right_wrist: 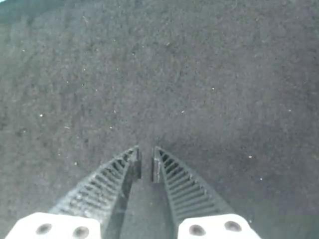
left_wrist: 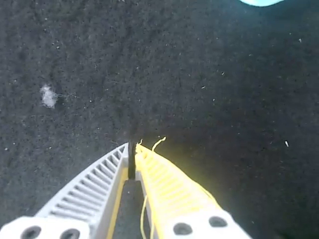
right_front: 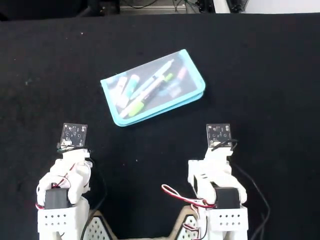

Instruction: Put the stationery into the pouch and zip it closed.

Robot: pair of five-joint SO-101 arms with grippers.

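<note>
A turquoise pouch (right_front: 153, 88) with a clear front lies flat and tilted in the middle of the black table. Through the clear front I see several pens and markers (right_front: 146, 91) inside it. Its edges lie together; the zip itself is too small to make out. Both arms are folded back at the near edge of the table, well short of the pouch. My left gripper (left_wrist: 132, 148) is shut over bare cloth with nothing between its fingers. My right gripper (right_wrist: 146, 157) is also shut and holds nothing. A sliver of the pouch (left_wrist: 261, 1) shows in the left wrist view.
Black cloth (right_front: 250, 65) covers the whole table. A small white fleck of lint (left_wrist: 48, 95) lies on it near my left gripper. The left arm's base (right_front: 59, 210) and the right arm's base (right_front: 222, 210) stand at the near edge, with loose wires (right_front: 180, 196) between them.
</note>
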